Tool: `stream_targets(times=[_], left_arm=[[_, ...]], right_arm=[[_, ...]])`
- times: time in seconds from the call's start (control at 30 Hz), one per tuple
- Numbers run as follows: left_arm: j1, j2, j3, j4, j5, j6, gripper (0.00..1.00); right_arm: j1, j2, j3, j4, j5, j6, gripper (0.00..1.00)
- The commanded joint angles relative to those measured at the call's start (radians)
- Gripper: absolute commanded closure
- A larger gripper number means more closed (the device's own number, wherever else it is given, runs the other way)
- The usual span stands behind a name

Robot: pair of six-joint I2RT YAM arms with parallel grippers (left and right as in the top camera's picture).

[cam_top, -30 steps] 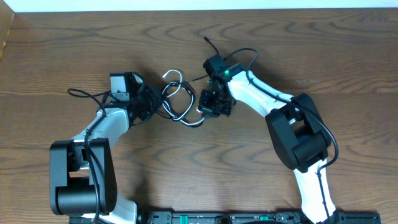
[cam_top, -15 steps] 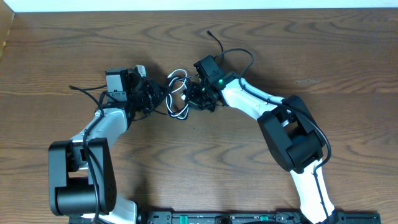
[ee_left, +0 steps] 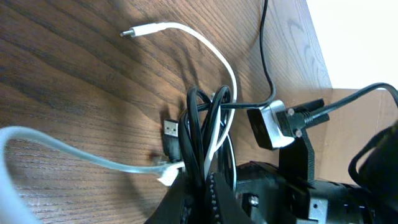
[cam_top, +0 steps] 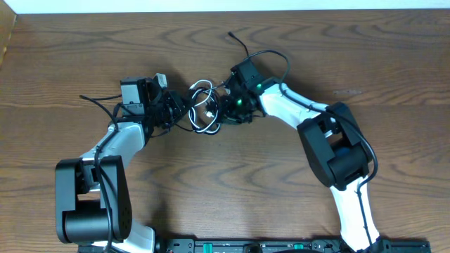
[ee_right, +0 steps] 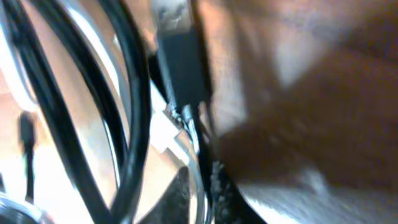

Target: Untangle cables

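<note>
The cables (cam_top: 204,111) lie as one knot near the middle of the wooden table (cam_top: 365,42), between the two grippers. Count: one white cable (ee_left: 211,50), and black cables (ee_left: 200,124) that read as two (inside the knot the strands cannot be followed apart). The white cable arcs out of the knot to a free plug end lying on the wood. A black USB plug (ee_left: 171,132) rests just beside the black loops. In the overhead view, one black tail runs out to the left of the knot and one toward the far edge.

Progress is judged early. No cable lies apart from the others, and the white cable threads through the black loops. All separation is left to do.

The left gripper (cam_top: 173,111) has its jaws closed on the black cables at the knot's left side. The right gripper (cam_top: 230,109) sits at the knot's right side. Its wrist view is blurred and too close, so its jaw opening, and whether it holds anything, cannot be told.
</note>
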Motion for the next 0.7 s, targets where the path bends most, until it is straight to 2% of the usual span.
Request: stream_targets(times=[0.0, 0.13, 0.17, 0.5, 0.67], left_arm=[[-0.011, 0.008, -0.002, 0.000, 0.013, 0.024, 0.93], [-0.011, 0.008, -0.003, 0.001, 0.013, 0.024, 0.92], [-0.011, 0.008, -0.003, 0.003, 0.013, 0.024, 0.93], [-0.011, 0.008, -0.002, 0.016, 0.013, 0.024, 0.92], [-0.011, 0.008, -0.002, 0.016, 0.013, 0.024, 0.93]], right_arm=[[-0.039, -0.013, 0.000, -0.011, -0.171, -0.143, 0.79], [-0.081, -0.032, 0.000, -0.013, -0.296, -0.143, 0.63], [-0.090, -0.033, 0.000, -0.015, -0.319, -0.142, 0.62], [-0.216, -0.033, 0.000, -0.091, -0.411, -0.142, 0.61], [-0.229, -0.033, 0.000, -0.092, -0.500, -0.142, 0.61]])
